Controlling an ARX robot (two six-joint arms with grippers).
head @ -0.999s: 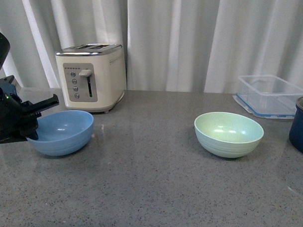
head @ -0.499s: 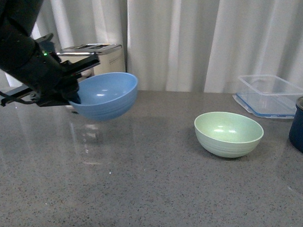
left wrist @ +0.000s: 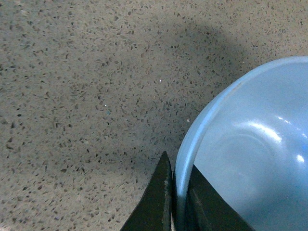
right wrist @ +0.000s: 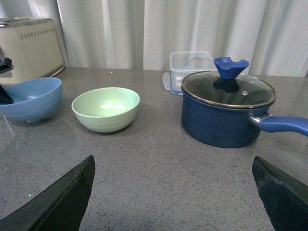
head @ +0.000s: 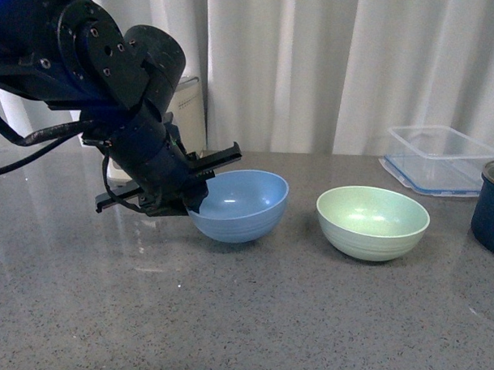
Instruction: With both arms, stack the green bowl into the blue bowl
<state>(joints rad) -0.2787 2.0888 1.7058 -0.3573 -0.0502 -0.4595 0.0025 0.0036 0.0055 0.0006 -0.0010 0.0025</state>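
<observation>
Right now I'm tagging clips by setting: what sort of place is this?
Probably a kitchen counter, perhaps a staged one: a cream toaster and a lidded navy saucepan stand on a speckled grey stone worktop, with a clear food container near white curtains.

The desk (head: 276, 322) is grey speckled stone or a stone-look top, smooth and polished enough to throw pale reflections near its far edge. The blue bowl (head: 246, 203) and the green bowl (head: 374, 221) look like matt plastic, with a soft sheen inside and faint ridges low on the outside. The left tool (left wrist: 179, 166) is dull black, its fingers (left wrist: 156, 204) unshiny. The left arm (head: 112, 52) is smooth black casing with a slight gloss. Near the far right corner the container (head: 441, 155) is clear plastic. The pot (right wrist: 224, 118) is glossy dark blue, its lid (right wrist: 228, 89) glass with a metal rim. The toaster (right wrist: 29, 45) is smooth cream. The curtain (head: 348, 60) is white cloth.
</observation>
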